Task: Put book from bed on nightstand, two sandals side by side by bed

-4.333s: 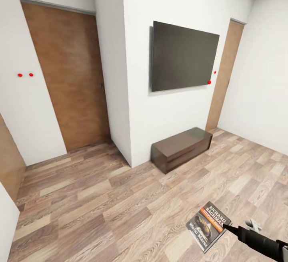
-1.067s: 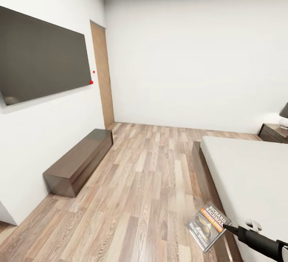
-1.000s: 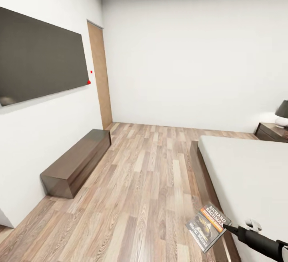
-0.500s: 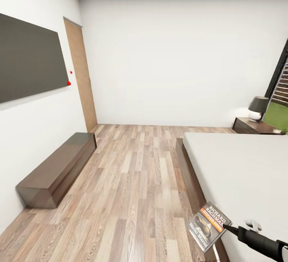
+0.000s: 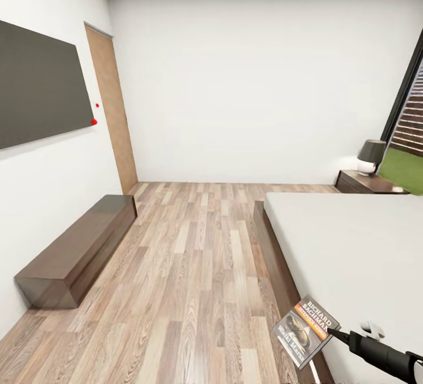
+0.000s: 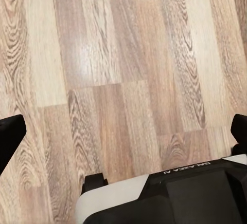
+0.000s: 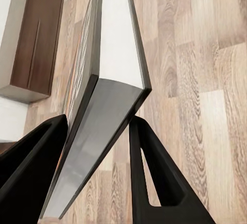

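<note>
Gripping the book (image 5: 306, 331) by one edge, my right gripper (image 5: 336, 332) sat low at lower right, arm reaching in from that corner. My left gripper (image 6: 123, 147) hung with jaws apart over bare floor (image 5: 194, 266). Beyond the bed (image 5: 352, 243), the nightstand (image 5: 367, 183) waited far off at right-centre, so I judged a long carry ahead.

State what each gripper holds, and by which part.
The right gripper pinches the book by one edge, a finger on each cover. The left gripper is open over the floor, holding nothing.
</note>
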